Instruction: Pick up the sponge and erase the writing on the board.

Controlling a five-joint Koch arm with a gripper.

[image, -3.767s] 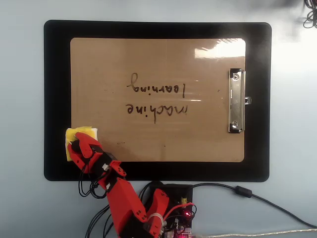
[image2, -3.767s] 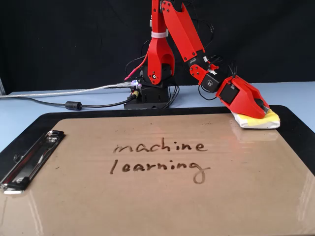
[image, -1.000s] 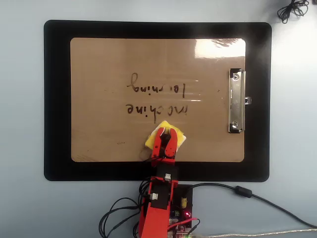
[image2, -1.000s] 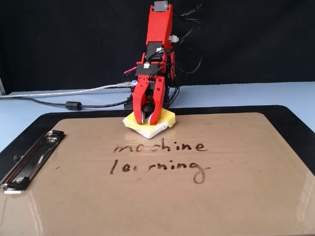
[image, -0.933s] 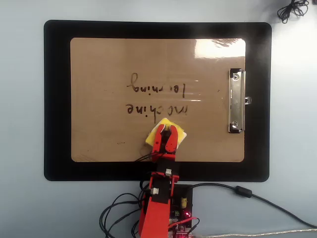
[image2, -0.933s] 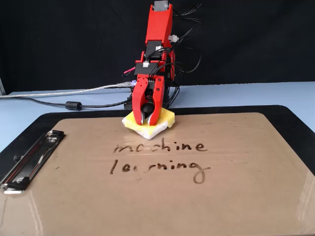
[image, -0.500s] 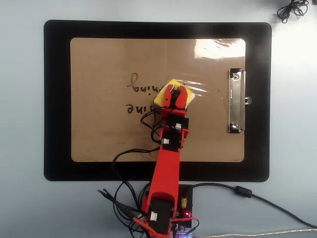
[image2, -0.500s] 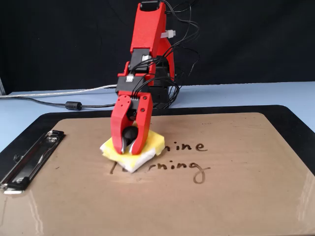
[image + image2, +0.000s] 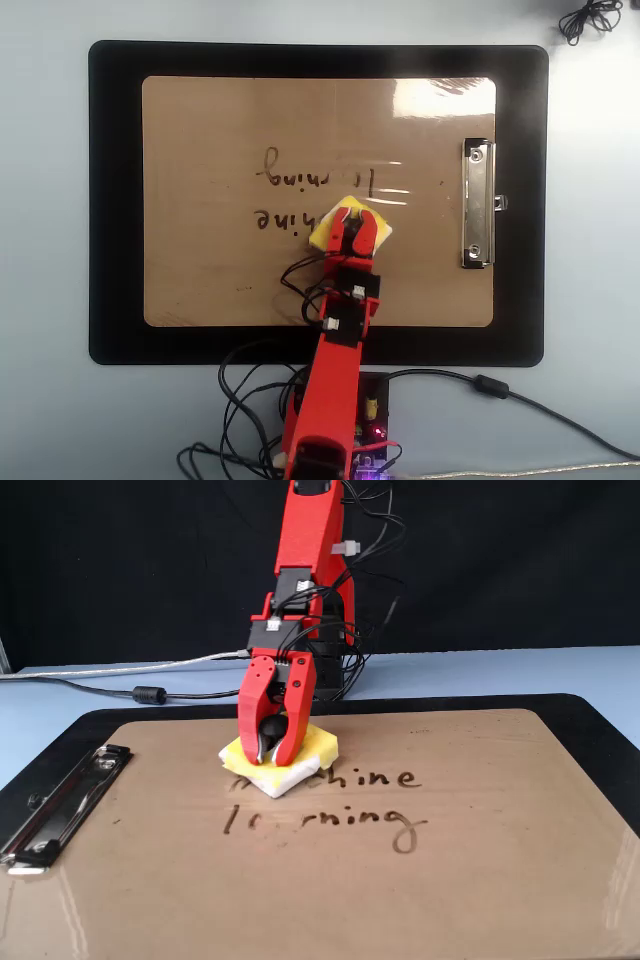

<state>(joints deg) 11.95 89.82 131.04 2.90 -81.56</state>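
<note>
The sponge (image 9: 283,759), its black knob pinched between the fingers (image 9: 285,742).

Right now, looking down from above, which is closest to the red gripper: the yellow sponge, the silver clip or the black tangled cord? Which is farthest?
From the red gripper:
1. Square yellow sponge, in its grip.
2. Silver metal clip, right, on the board.
3. Black tangled cord, top right corner.

**Hidden under the tool**

The gripper (image 9: 268,758) and sponge (image 9: 301,758) cover the first letters of the writing's (image 9: 365,778) upper line. In the overhead view the gripper (image 9: 356,222) hides the sponge's (image 9: 325,230) knob and most of its top.
</note>
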